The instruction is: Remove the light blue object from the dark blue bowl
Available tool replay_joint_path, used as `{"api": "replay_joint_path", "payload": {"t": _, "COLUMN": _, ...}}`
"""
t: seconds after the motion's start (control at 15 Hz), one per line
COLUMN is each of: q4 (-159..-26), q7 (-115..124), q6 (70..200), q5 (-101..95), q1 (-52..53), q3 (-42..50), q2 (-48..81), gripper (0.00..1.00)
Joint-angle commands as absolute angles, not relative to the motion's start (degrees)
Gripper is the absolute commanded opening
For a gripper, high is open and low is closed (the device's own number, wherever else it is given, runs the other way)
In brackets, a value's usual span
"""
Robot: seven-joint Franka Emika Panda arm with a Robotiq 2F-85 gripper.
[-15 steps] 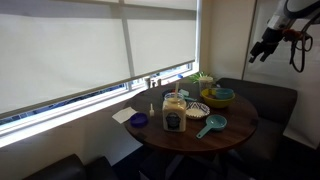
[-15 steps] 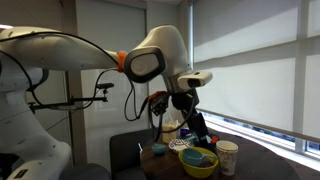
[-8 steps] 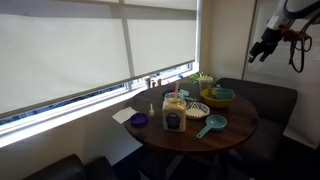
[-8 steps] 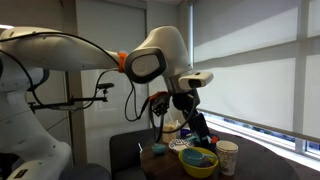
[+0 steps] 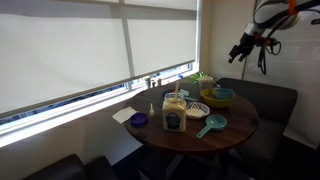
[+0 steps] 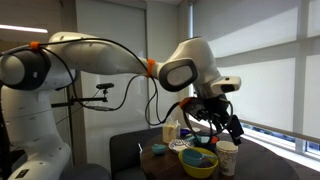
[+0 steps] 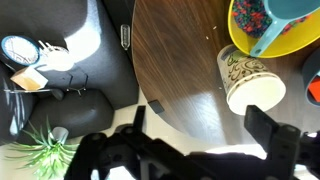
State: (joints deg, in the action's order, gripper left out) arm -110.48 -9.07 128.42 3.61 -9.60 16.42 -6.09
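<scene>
My gripper (image 5: 243, 50) hangs high above the round wooden table (image 5: 232, 128), open and empty; it also shows in an exterior view (image 6: 228, 126). In the wrist view its two dark fingers (image 7: 275, 130) stand wide apart over the table edge, with the gripper (image 7: 205, 135) empty. A small dark round bowl (image 5: 196, 108) sits between the dark-labelled jar (image 5: 175, 116) and the yellow bowl (image 5: 219, 97). It looks like the dark blue bowl, but its contents are too small to make out. No view shows the light blue object clearly.
The yellow bowl holds a light teal scoop (image 7: 288, 12). A paper cup (image 7: 250, 80) stands beside it. A teal ladle (image 5: 210, 125) and a small purple-blue dish (image 5: 139, 121) lie on the table. Dark seats and a window surround it.
The arm has swung sideways with the gripper still open: leftward toward the table in one exterior view, rightward over the cup in the other. The things on the table have not moved.
</scene>
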Motion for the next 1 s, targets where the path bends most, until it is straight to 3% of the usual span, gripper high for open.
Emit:
{"api": "replay_joint_path", "payload": {"t": 0.0, "q4": -100.7, "q7": -13.4, "q6": 125.1, "q5": 5.0, "q1": -9.3, "q3": 14.3, "q2": 2.8, "gripper": 1.0}}
{"api": "replay_joint_path", "payload": {"t": 0.47, "q4": -92.5, "q7": -24.9, "q6": 122.0, "q5": 3.8, "q1": -7.1, "q3": 6.3, "q2": 9.5, "gripper": 1.0}}
{"api": "replay_joint_path", "payload": {"t": 0.53, "q4": -96.6, "q7": -21.1, "q6": 124.6, "q5": 3.5, "q1": -7.8, "q3": 7.0, "q2": 7.7, "gripper": 1.0}}
{"api": "replay_joint_path", "payload": {"t": 0.93, "q4": -90.7, "q7": -28.1, "q6": 122.9, "q5": 5.0, "q1": -6.8, "q3": 4.1, "q2": 11.9, "gripper": 1.0}}
